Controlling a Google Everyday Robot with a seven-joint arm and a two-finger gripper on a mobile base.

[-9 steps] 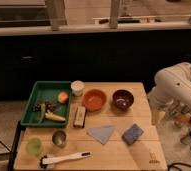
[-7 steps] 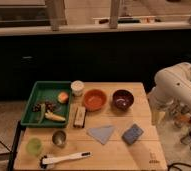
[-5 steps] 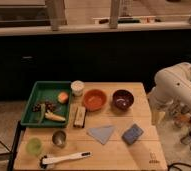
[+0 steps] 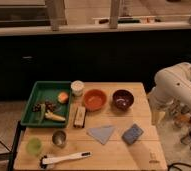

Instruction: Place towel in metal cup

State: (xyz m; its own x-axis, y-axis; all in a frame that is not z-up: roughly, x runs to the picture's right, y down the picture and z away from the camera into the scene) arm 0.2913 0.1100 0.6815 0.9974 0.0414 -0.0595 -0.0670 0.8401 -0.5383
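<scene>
The grey-blue towel [image 4: 101, 133] lies flat on the wooden table [image 4: 114, 152], near the front middle. The small metal cup [image 4: 59, 138] stands upright to the towel's left, apart from it. My white arm [image 4: 175, 87] is off the table's right edge, and the gripper [image 4: 155, 116] hangs at its lower end beside that edge, well away from the towel and the cup. It holds nothing that I can see.
A green tray [image 4: 33, 107] with food items is at the left. A white cup [image 4: 77, 88], orange bowl [image 4: 94, 99] and dark bowl [image 4: 122, 99] stand at the back. A blue sponge [image 4: 132, 133], wooden block [image 4: 79, 116], green cup [image 4: 34, 146] and white brush [image 4: 64, 158] are nearby.
</scene>
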